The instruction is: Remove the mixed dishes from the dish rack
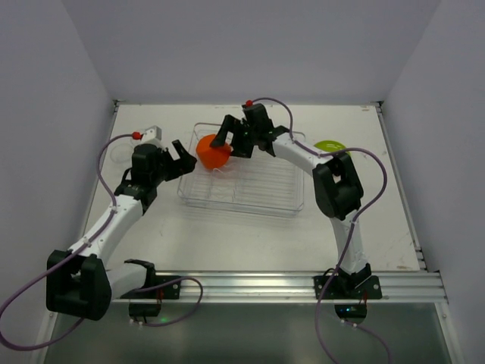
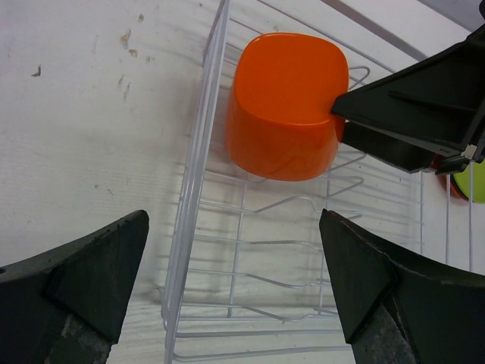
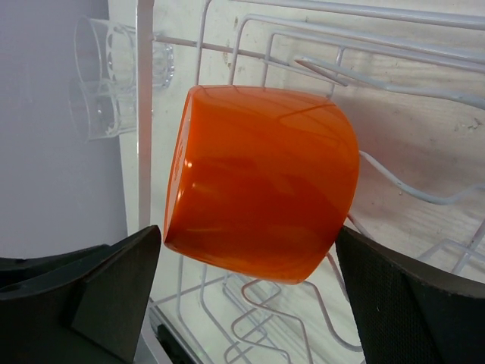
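An orange faceted cup [image 1: 213,152] [image 2: 284,106] [image 3: 258,189] lies tilted on the wires in the back left corner of the clear dish rack [image 1: 242,201] [image 2: 198,174] [image 3: 424,193]. My right gripper [image 1: 231,142] [image 3: 248,243] is open and straddles the cup, a fingertip [image 2: 356,102] close against each side. My left gripper [image 1: 184,158] [image 2: 233,227] is open over the rack's left rim, holding nothing. The rest of the rack shows only bare wires.
Two clear tumblers [image 3: 114,76] [image 1: 121,152] stand on the table left of the rack. A lime-green plate [image 1: 330,144] [image 2: 471,182] lies right of the rack, partly behind my right arm. White walls close in the table on three sides.
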